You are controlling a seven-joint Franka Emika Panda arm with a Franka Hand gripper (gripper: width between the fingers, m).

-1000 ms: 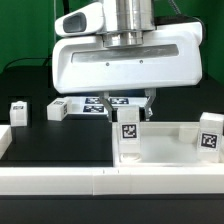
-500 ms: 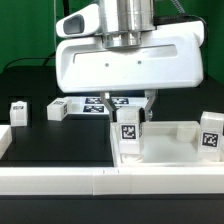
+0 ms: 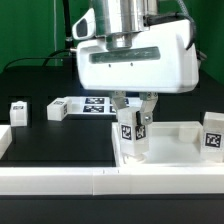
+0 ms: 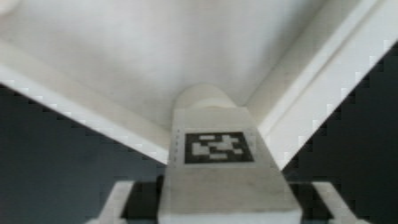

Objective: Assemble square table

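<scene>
The white tabletop [image 3: 172, 142] lies at the exterior view's right, behind the front rail. One white leg [image 3: 129, 133] with a black-and-white tag stands upright at its left corner. My gripper [image 3: 131, 125] comes down over this leg, with one finger on each side of it, shut on it. In the wrist view the leg [image 4: 219, 150] sits square between my fingers [image 4: 128, 202], above the tabletop's rim [image 4: 98, 95]. A second leg [image 3: 211, 134] stands at the tabletop's right corner. Two more legs [image 3: 18, 112] [image 3: 57, 109] lie on the black table at the left.
The marker board [image 3: 97, 104] lies behind the gripper. A long low white border rail [image 3: 90, 181] runs along the front, with a raised end at the left [image 3: 4, 138]. A green wall stands at the back.
The hand has turned about its upright axis and shifted toward the exterior view's right. The leg's tag now looks skewed, so the leg has turned with it.
</scene>
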